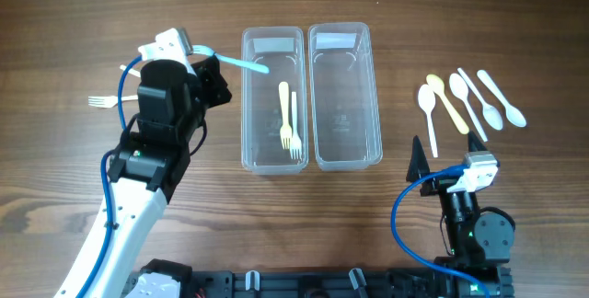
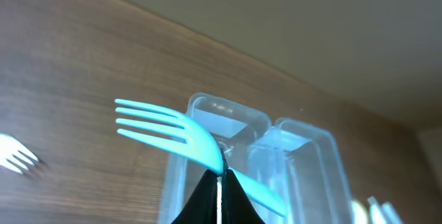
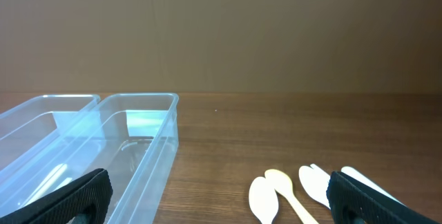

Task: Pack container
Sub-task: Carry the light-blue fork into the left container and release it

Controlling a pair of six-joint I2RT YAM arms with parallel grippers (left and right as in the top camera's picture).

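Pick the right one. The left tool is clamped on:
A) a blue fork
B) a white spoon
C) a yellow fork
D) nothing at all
A: the left tool is shut on the blue fork just behind its head, with the handle reaching out over the left container.

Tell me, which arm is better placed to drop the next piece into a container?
Left. The left gripper is shut on the blue fork, at the rim of the left container. The right gripper is open and empty, short of the spoons.
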